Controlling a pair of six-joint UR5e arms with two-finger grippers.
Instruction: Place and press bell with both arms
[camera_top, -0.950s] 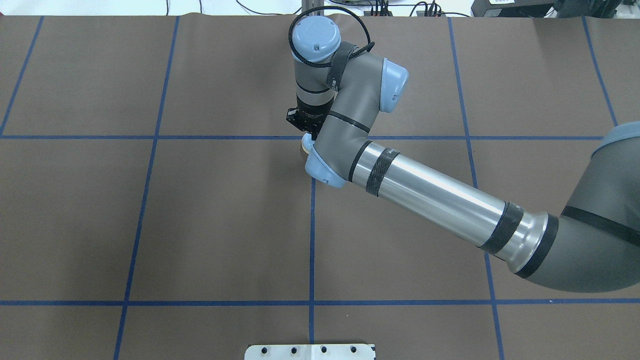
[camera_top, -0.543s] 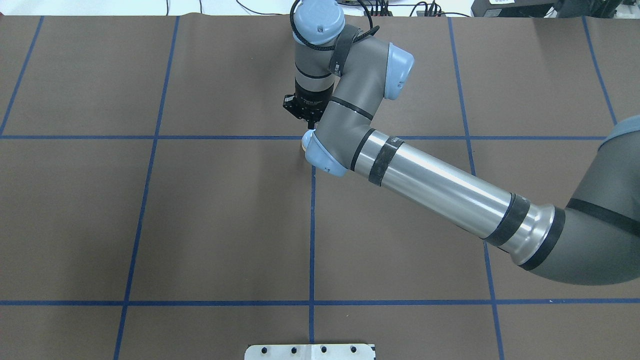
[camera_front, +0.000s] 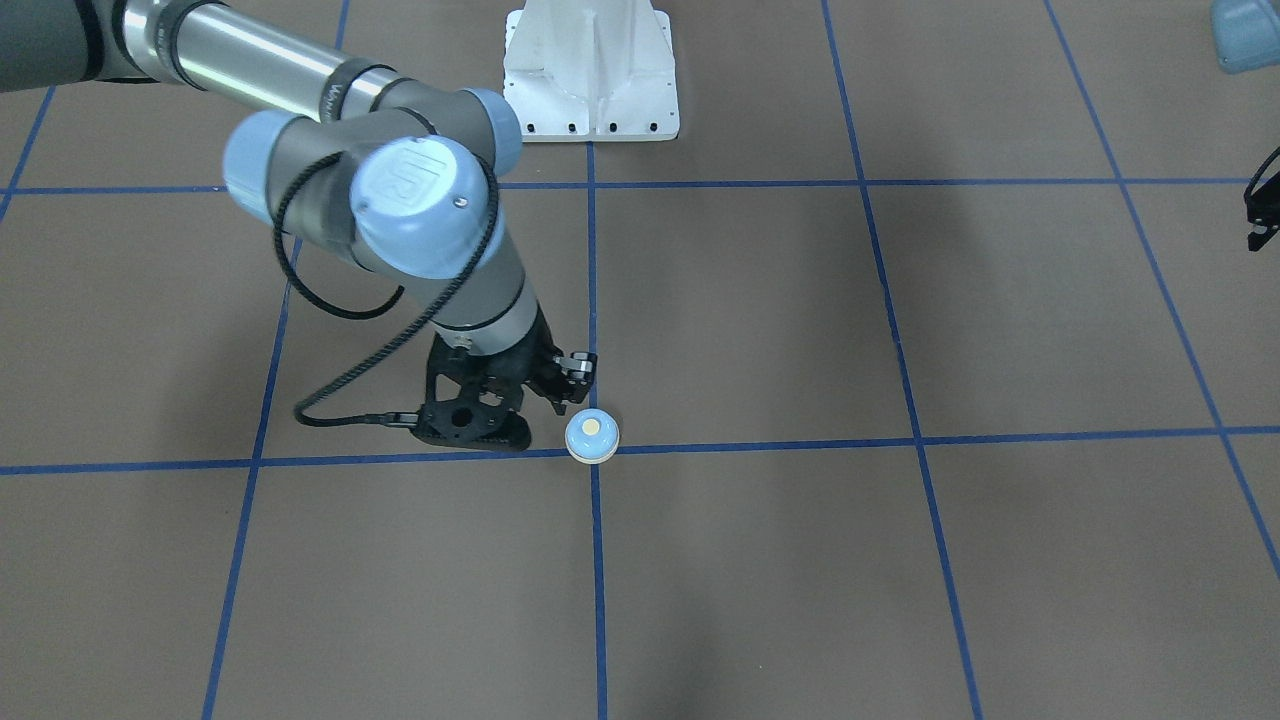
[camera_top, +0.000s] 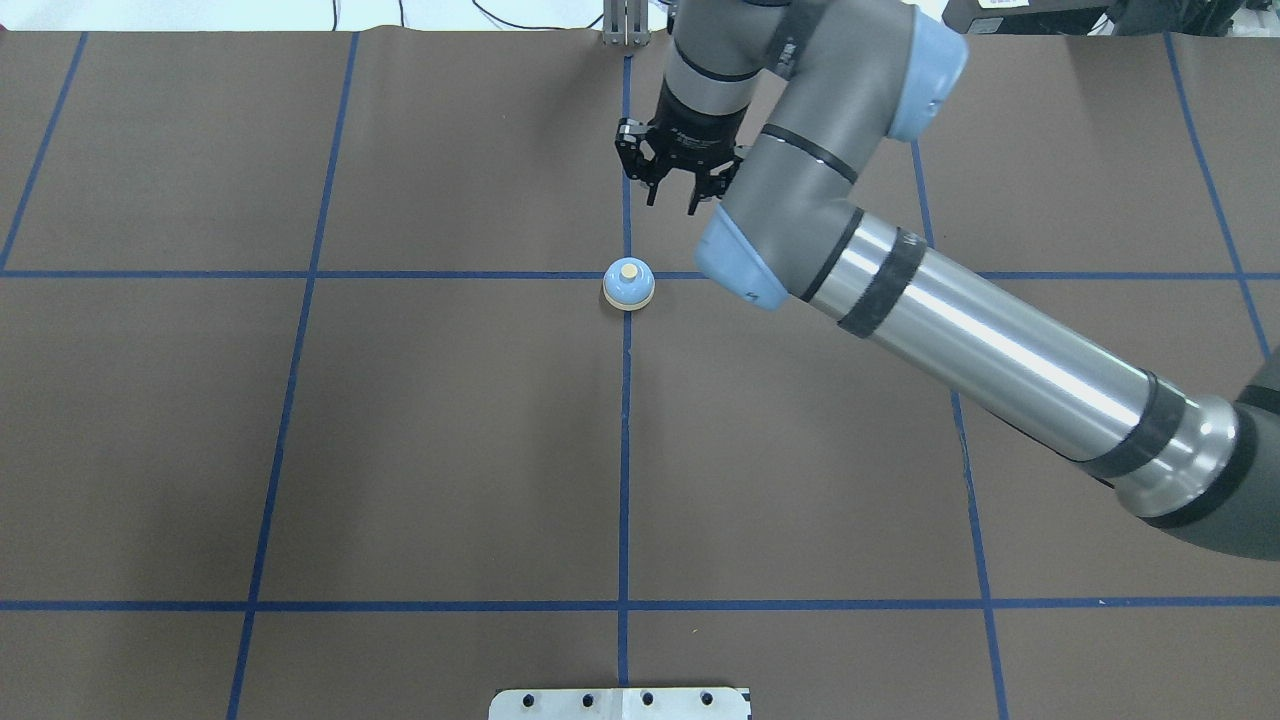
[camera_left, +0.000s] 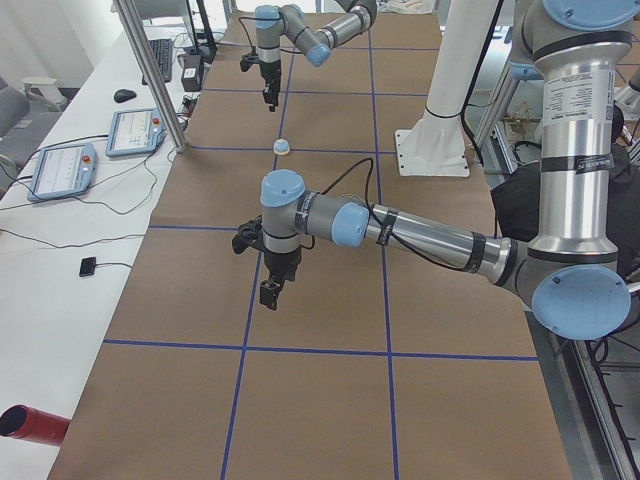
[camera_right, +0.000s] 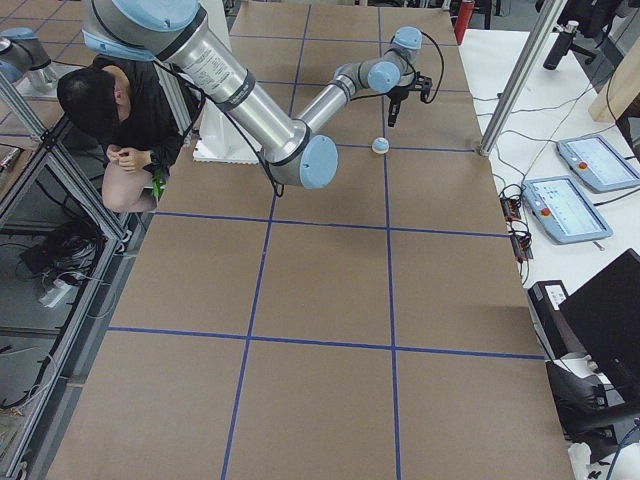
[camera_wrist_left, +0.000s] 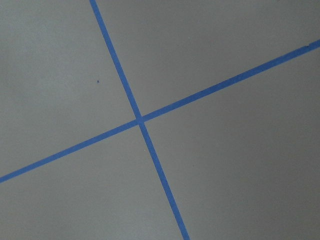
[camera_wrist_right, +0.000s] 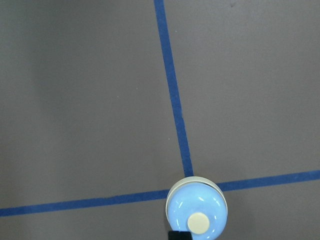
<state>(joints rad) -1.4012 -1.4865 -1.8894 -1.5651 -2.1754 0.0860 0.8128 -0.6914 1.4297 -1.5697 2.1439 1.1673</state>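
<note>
You see the bell (camera_top: 629, 285) upright on the counter (camera_top: 450, 450) where the blue tape lines (camera_top: 625, 400) cross, just above centre (overhead view). The right gripper (camera_top: 672, 203), just up and right of it, holds its jaws apart. On the left gripper (camera_left: 268, 293) you cannot tell.

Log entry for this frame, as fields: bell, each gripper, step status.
bell: upright on the table, over a blue tape crossing, nothing touching it
right gripper: open, empty, raised clear of the bell
left gripper: far from the bell, above another tape crossing; open or shut unclear
status: bell placed; button already pressed
</note>
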